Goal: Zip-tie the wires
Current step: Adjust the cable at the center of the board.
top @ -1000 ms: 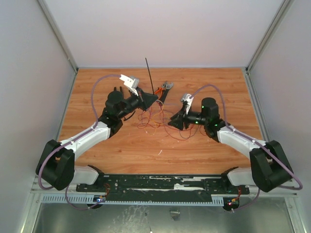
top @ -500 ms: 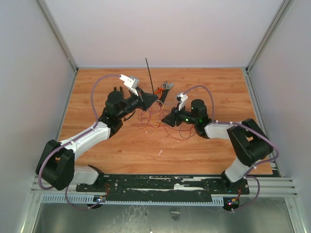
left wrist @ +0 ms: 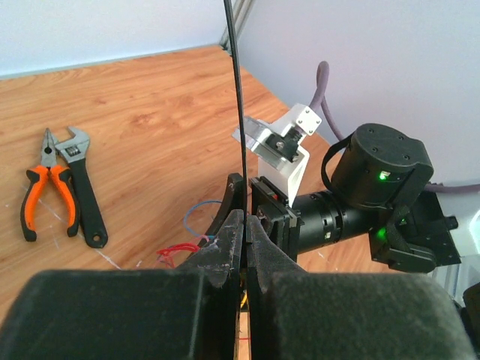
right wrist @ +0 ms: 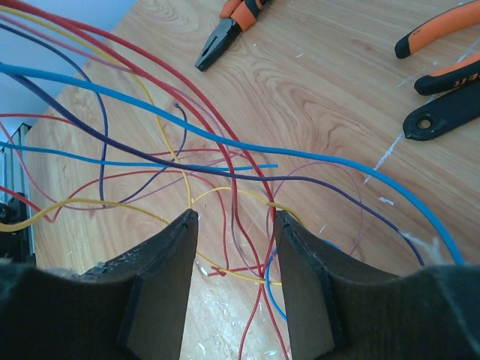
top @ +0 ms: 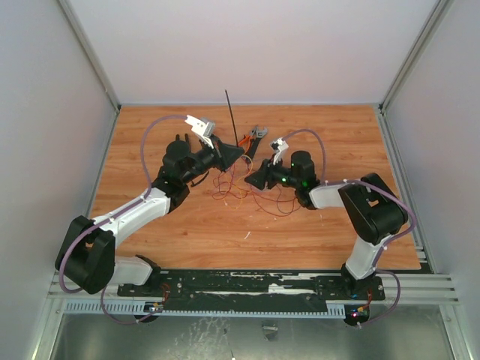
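White walls close in the tabletop (top: 195, 232) on the left (top: 45, 112), at the back (top: 247, 45) and on the right (top: 450, 112), and a metal rail (top: 247, 285) runs along the near edge under the arm bases. Bare wood lies open to either side of the arms and toward the near edge. The middle is crowded: both arms meet there. The pliers (top: 247, 144) and a wrench (top: 259, 133) lie side by side just behind them.

The left jaws are pressed together on the zip tie (top: 232, 120), gripping it near its lower end. The right jaws stand apart and hold nothing. They sit low at the right side of the wires (top: 241, 187) and face left toward the left jaws.

The wires sprawl in loose loops on the wood between and just in front of the two jaws, with no single direction. From the right wrist we see red, blue, yellow and purple strands (right wrist: 240, 177) crossing ahead of the open gap, and a red one runs down through it. We cannot tell whether any strand touches the pads.

The zip tie (left wrist: 238, 112) is straight. Its long axis runs from the left jaws away toward the back wall and leans a little left. Its free tip is raised clear of the tabletop and well apart from the wires.
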`<state>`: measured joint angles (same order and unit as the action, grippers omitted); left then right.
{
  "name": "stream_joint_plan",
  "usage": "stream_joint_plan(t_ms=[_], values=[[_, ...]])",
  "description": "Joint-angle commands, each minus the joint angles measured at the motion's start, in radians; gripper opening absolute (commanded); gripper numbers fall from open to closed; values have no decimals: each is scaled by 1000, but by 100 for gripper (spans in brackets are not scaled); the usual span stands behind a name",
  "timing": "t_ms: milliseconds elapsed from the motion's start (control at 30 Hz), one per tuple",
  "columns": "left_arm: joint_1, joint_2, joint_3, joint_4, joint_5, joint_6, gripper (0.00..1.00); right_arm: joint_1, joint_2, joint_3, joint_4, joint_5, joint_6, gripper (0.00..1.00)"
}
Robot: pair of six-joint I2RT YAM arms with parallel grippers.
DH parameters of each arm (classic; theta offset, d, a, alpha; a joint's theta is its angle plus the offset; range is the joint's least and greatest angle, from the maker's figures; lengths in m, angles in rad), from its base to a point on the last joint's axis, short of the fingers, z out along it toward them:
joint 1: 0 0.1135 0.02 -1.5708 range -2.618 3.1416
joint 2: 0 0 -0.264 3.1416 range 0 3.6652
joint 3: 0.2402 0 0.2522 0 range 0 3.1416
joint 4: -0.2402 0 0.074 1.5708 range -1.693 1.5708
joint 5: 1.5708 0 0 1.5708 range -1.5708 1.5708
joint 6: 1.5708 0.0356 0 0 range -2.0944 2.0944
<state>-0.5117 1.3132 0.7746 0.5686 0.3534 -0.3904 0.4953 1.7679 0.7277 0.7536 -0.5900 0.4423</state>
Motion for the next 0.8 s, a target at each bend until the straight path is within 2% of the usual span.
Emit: stream_joint_plan(t_ms=[0, 600, 767], values=[[7, -27, 26, 21, 14, -6, 0, 8, 17, 38, 46, 29, 9, 47], [7, -25, 25, 28, 23, -15, 0, 6, 48, 57, 46, 48, 5, 50], [7, -27, 26, 27, 23, -16, 0, 4, 25, 47, 43, 12, -11, 38]])
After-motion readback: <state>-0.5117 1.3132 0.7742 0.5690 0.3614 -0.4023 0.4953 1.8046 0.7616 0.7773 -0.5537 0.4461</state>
